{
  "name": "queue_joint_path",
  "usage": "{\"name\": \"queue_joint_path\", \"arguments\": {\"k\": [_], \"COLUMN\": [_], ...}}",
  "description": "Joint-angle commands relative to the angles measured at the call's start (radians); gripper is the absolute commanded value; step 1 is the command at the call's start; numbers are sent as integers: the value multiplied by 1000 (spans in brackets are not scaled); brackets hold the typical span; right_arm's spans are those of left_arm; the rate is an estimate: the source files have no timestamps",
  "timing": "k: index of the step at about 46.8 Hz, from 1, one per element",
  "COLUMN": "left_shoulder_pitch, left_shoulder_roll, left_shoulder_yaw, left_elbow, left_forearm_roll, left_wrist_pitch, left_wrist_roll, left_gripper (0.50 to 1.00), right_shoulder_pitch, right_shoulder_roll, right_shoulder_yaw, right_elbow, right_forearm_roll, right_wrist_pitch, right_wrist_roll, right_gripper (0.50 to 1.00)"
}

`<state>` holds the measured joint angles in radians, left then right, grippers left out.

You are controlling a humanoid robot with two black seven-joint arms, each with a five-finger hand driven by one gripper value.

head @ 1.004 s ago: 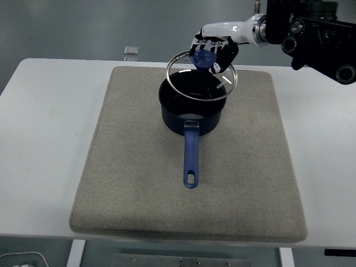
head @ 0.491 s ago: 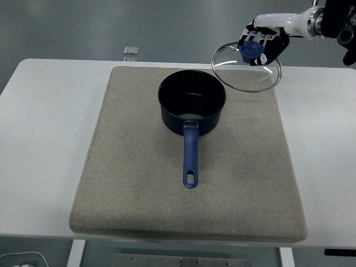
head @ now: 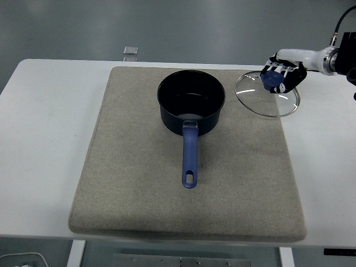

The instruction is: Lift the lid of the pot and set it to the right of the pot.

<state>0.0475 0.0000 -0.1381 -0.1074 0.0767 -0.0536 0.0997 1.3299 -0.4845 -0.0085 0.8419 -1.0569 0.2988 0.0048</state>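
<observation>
**A:** Where's your lid right now?

**B:** At about three o'clock from the pot, well clear of it. It overlaps the mat's right edge, part over the mat and part over the bare table. It looks tilted, with the knob side toward the hand. You can't tell from this view whether its rim touches down or hangs just above.

**A:** And the right hand?

**B:** It comes in from the three o'clock edge, high on the frame, and it's clasped on the lid's blue knob. The fingers wrap over the top of the knob, so you see the knob peeking out toward nine o'clock.

**A:** The pot itself?

**B:** Uncovered, sitting on the mat a little toward twelve o'clock from the mat's centre. Its blue handle points to six o'clock, straight at you.

**A:** Anything else on your table?

**B:** A small clear object at the far edge, around eleven o'clock from the pot. Too small to say what it is.
</observation>
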Motion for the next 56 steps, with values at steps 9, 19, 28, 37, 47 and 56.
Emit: {"name": "queue_joint_path", "arguments": {"k": [9, 19, 28, 37, 47, 56], "left_shoulder_pitch": [0, 0, 0, 0, 0, 0], "left_shoulder_roll": [0, 0, 0, 0, 0, 0], "left_shoulder_yaw": [0, 0, 0, 0, 0, 0], "left_elbow": [0, 0, 0, 0, 0, 0], "left_forearm_roll": [0, 0, 0, 0, 0, 0], "left_wrist_pitch": [-2, 0, 0, 0, 0, 0], "left_wrist_roll": [0, 0, 0, 0, 0, 0], "left_gripper": [1000, 1000, 1000, 1000, 1000, 1000], "right_shoulder_pitch": [-35, -52, -57, -58, -51, -51], "right_shoulder_roll": [14, 27, 27, 27, 21, 24], "right_shoulder_yaw": [7, 5, 7, 16, 21, 107], "right_elbow": [0, 2, 3, 6, 14, 16], "right_forearm_roll": [2, 8, 9, 14, 23, 28], "right_wrist_pitch": [-24, -29, -29, -24, -6, 65], "right_wrist_roll": [-2, -2, -2, -2, -2, -2], "right_gripper": [500, 500, 500, 713, 842, 862]}}
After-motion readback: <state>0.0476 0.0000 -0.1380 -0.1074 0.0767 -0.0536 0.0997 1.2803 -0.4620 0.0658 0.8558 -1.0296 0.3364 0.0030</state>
